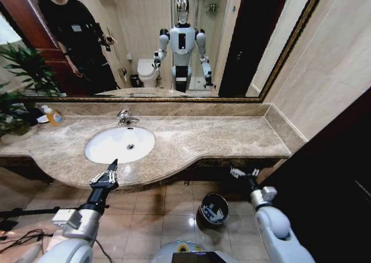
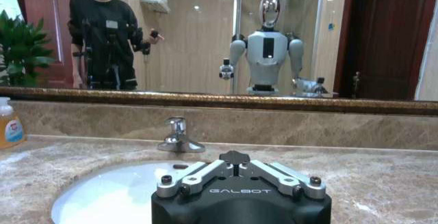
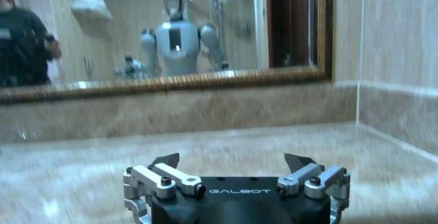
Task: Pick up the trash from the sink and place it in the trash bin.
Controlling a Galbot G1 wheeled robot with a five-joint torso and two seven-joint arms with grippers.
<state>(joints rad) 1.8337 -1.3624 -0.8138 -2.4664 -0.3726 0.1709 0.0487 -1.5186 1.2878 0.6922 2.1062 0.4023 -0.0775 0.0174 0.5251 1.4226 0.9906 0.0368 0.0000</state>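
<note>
The counter (image 1: pixel 191 138) is beige-brown veined marble with a curved front edge; a wide mirror (image 1: pixel 145 37) in a dark gilt frame runs along the wall behind it. The sink (image 1: pixel 101 150) is a white oval basin, smooth and glossy, with a small central drain (image 1: pixel 130 146); a chrome tap (image 1: pixel 125 117) stands at its far rim; no trash is visible in the bowl. A soap bottle (image 1: pixel 54 117) with orange contents stands near the counter's left end, beside green plant leaves (image 1: pixel 20 72). The bin (image 1: pixel 212 211), round and black with a shiny rim, stands on the tiled floor (image 1: pixel 168 211) below the counter, right of the sink; pale items (image 1: pixel 214 213), seemingly the trash, lie inside it. The left gripper (image 1: pixel 110 169) hovers at the counter's front edge, just before the sink, its fingers pressed together to a point; nothing is between them. The right gripper (image 1: pixel 244 172) is held in front of the counter's right portion, above the level of its top, near the bin, its fingers spread apart and empty; in the right wrist view the two dark fingertips (image 3: pixel 166 161) stand well apart over bare marble.
</note>
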